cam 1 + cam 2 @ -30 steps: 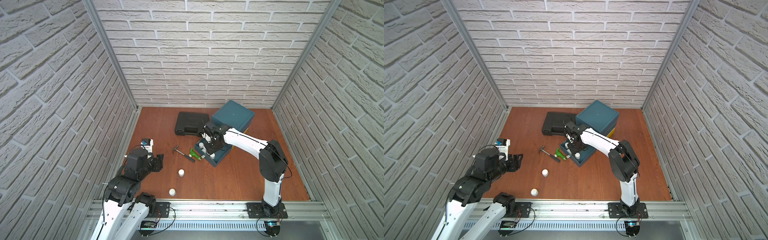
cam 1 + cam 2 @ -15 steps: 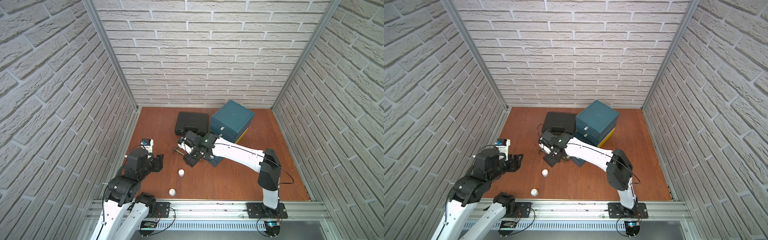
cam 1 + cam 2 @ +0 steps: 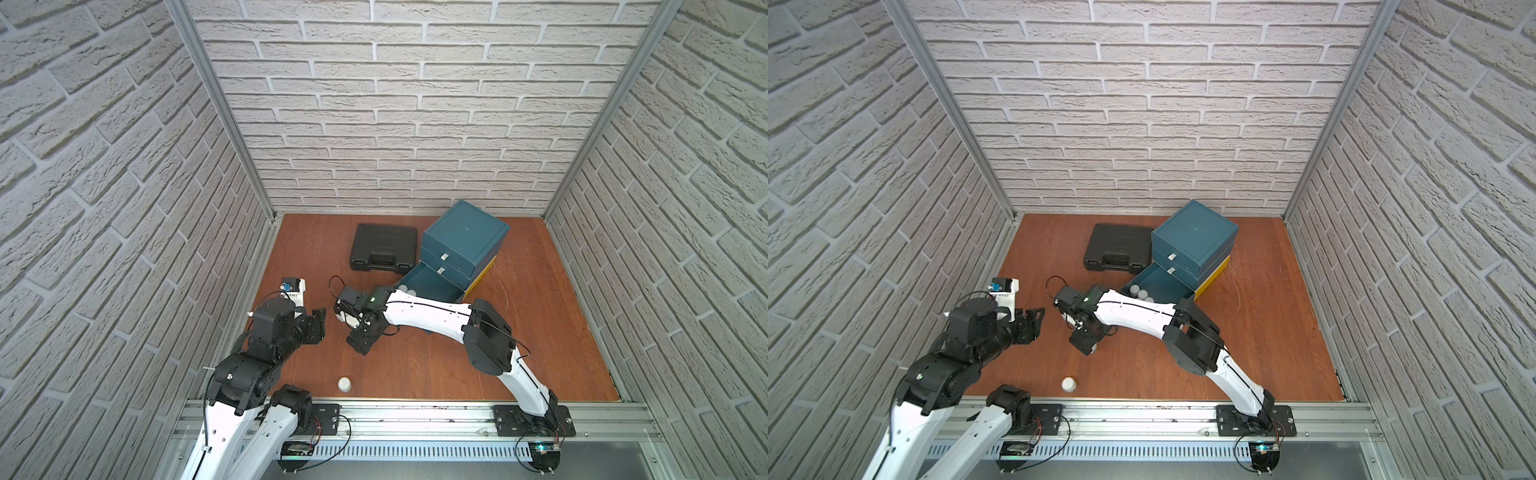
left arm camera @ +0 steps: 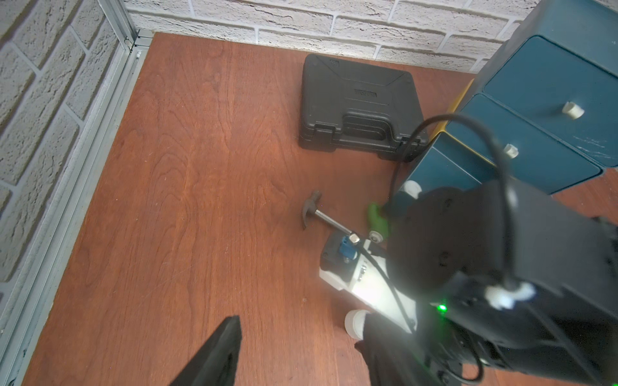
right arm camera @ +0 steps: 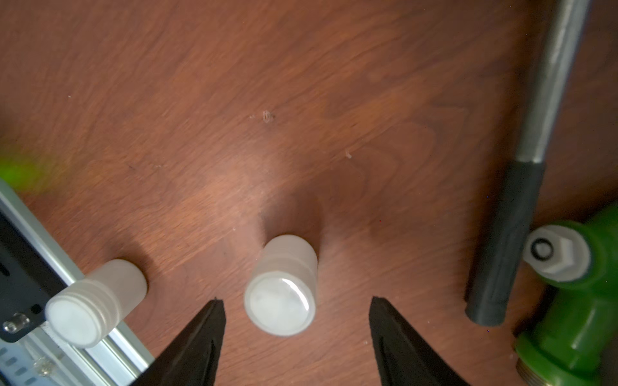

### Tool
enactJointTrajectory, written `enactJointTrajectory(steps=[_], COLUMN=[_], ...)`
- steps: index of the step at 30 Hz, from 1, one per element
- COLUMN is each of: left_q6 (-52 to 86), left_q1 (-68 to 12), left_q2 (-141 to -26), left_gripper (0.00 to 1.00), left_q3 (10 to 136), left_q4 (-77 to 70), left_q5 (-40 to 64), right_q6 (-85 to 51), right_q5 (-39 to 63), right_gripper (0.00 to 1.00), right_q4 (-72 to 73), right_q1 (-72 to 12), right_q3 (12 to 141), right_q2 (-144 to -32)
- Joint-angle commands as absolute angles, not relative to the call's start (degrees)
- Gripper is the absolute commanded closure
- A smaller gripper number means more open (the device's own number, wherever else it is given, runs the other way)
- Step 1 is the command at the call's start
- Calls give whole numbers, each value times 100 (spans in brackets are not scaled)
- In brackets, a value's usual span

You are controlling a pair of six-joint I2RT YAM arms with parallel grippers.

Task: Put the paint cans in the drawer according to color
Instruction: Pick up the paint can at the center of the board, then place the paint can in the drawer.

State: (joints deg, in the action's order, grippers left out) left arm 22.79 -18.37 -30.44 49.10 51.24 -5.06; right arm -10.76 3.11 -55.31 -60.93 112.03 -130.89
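A white paint can point(image 5: 280, 297) stands upright on the wooden floor, just ahead of the gap between my right gripper's point(image 5: 296, 300) open fingers and untouched by them. A second white paint can point(image 5: 90, 304) stands by the front rail, seen in both top views point(image 3: 344, 384) point(image 3: 1068, 384). The blue drawer point(image 3: 436, 284) point(image 3: 1163, 280) is pulled out at the bottom of the cabinet, with white cans point(image 3: 405, 289) point(image 3: 1140, 293) inside. In the top views my right gripper point(image 3: 359, 347) points down at the floor left of the drawer. My left gripper point(image 3: 318, 326) point(image 4: 301, 361) hovers open and empty to its left.
A hammer point(image 5: 531, 133) point(image 4: 321, 215) and a green toy drill point(image 5: 575, 317) point(image 4: 376, 217) lie between the right gripper and the drawer. A black case point(image 3: 382, 251) lies at the back beside the blue cabinet point(image 3: 465, 239). Brick walls enclose three sides.
My right arm swung from over the drawer out to the left and forward, down over the white can on the floor, and its jaws opened. The left arm has not moved.
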Motion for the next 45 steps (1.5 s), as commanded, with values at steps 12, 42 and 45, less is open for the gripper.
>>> enactJointTrajectory(steps=[12, 42, 45], left_q6=[2306, 2311, 2318], left_q1=[-1872, -1898, -1912], left_q2=[-3023, -3016, -3001], left_gripper=[37, 37, 37], left_q3=[4872, 4879, 4878], left_q4=[5083, 5096, 5098], left_q5=[-545, -530, -552], right_q6=[-1134, -1090, -1057], right_q5=[377, -868, -929], right_gripper=[50, 88, 88], right_q4=[-5572, -5234, -5238], right_q1=[-6166, -4199, -3880], right_q3=[11350, 8867, 8686], right_q2=[-13352, -10620, -10611])
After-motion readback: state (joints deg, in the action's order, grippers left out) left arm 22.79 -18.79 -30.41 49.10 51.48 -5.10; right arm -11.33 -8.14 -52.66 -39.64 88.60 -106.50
